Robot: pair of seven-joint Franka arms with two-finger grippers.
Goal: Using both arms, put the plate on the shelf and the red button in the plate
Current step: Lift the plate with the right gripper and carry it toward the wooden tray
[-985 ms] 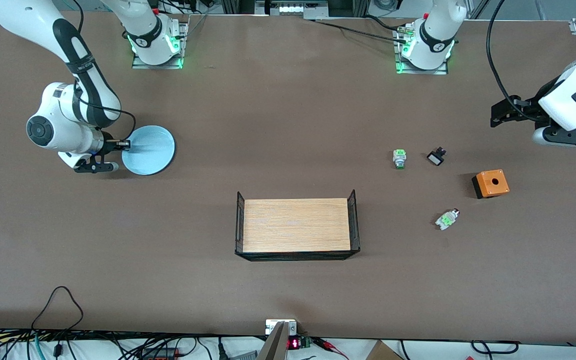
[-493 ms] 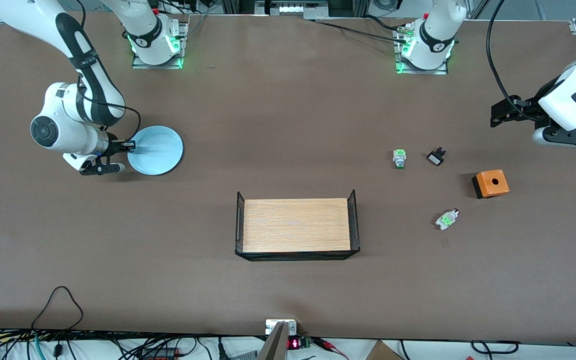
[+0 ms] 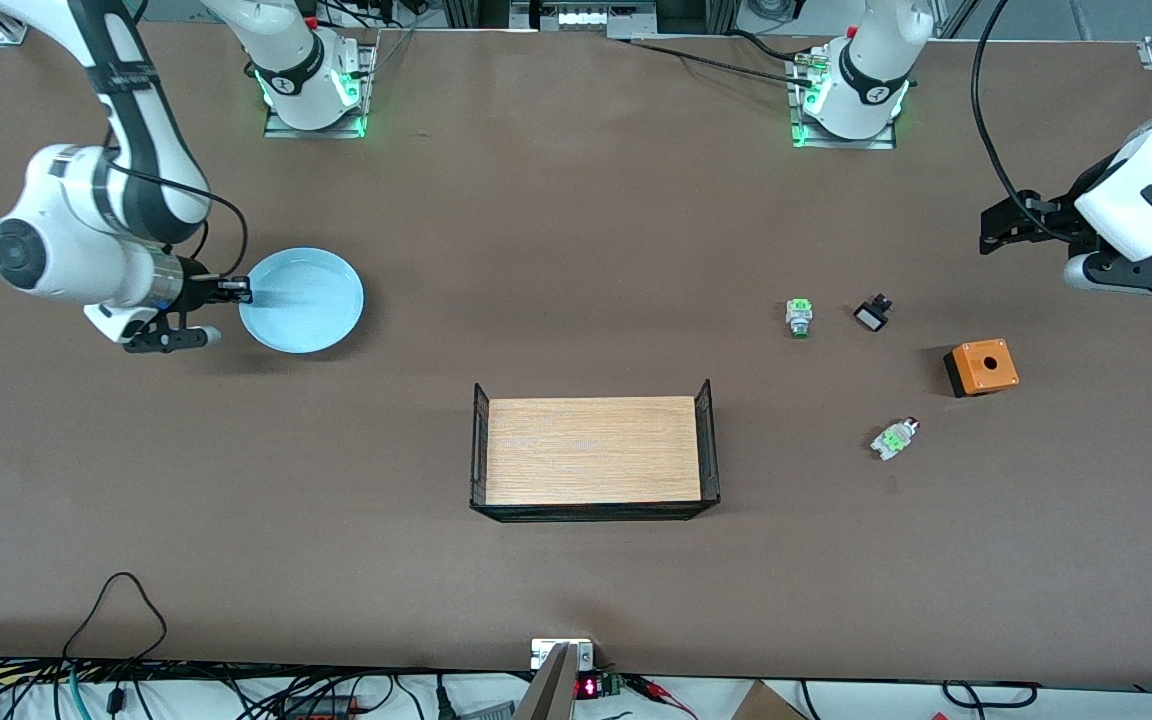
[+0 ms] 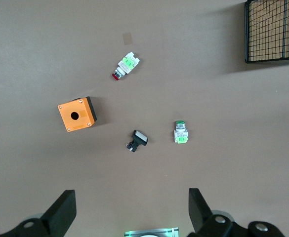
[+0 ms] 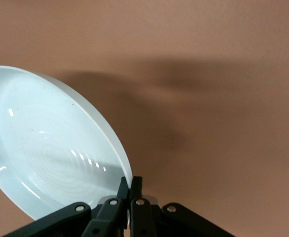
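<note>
The brown worktop [image 3: 576, 250] carried everything. Near its middle stood a wooden tray [image 3: 593, 450] with black wire-mesh ends, nearer to the front camera than all the small parts, and nothing lay on it.

Next in size, the plate [image 3: 306, 300] was toward the right arm's end of the worktop, lifted and tilted, with its shadow on the worktop below. The right pincer [image 3: 236, 290] had its fingers closed tight on the plate's rim; in the right wrist view the two fingertips [image 5: 130, 190] pinched the raised edge of the plate [image 5: 50, 148].

The left pincer [image 3: 998, 230] hung in the air over the left arm's end of the worktop, its fingers spread wide and holding nothing. The left arm waited.

An orange box [image 3: 981, 367] with a round hole in its top sat toward the left arm's end, well apart from the tray. The red button [image 3: 894, 438] lay on its side, nearer to the front camera than the orange box and between that box and the tray; its red cap showed in the left wrist view [image 4: 125, 66]. A similar switch with a green cap [image 3: 799, 317] and a black switch with a white face [image 3: 873, 314] lay just beside each other, farther from the camera than the red button. Nothing stood between the left pincer and the red button. No writing could be read.
</note>
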